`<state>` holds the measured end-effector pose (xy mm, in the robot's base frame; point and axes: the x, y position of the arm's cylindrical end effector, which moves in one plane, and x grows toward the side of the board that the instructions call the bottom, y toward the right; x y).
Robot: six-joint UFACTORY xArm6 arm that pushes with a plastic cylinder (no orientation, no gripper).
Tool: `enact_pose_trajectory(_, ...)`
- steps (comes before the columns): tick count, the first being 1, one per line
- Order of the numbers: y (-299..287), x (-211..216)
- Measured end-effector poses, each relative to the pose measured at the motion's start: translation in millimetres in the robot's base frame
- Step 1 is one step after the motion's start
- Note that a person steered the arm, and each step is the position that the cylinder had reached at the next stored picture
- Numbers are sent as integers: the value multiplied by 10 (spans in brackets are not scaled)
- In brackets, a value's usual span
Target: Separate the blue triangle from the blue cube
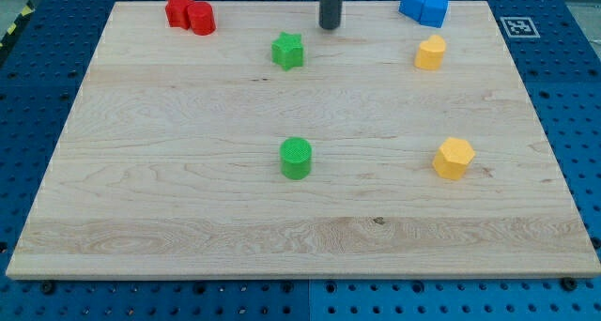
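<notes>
The blue triangle (412, 2) and the blue cube (435, 9) sit touching each other at the view's top right of the wooden board (188, 171). The triangle is on the left, the cube on the right. My tip (330, 25) is at the view's top centre, well to the left of the blue pair and just right of and above the green star (288, 51). It touches no block.
Two red blocks (191, 13) sit together at the top left. A yellow block (430, 53) lies below the blue pair. A green cylinder (296, 158) stands at centre. A yellow hexagon (454, 158) is at the right.
</notes>
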<state>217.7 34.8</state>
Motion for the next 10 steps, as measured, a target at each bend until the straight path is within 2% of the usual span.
enact_pose_trajectory(1, 80, -242)
enact_pose_trajectory(3, 640, -193)
enact_pose_trajectory(5, 994, 179)
enact_pose_trajectory(7, 1694, 463)
enact_pose_trajectory(8, 2072, 336)
enact_pose_trajectory(9, 2212, -267)
enact_pose_trajectory(10, 2183, -268)
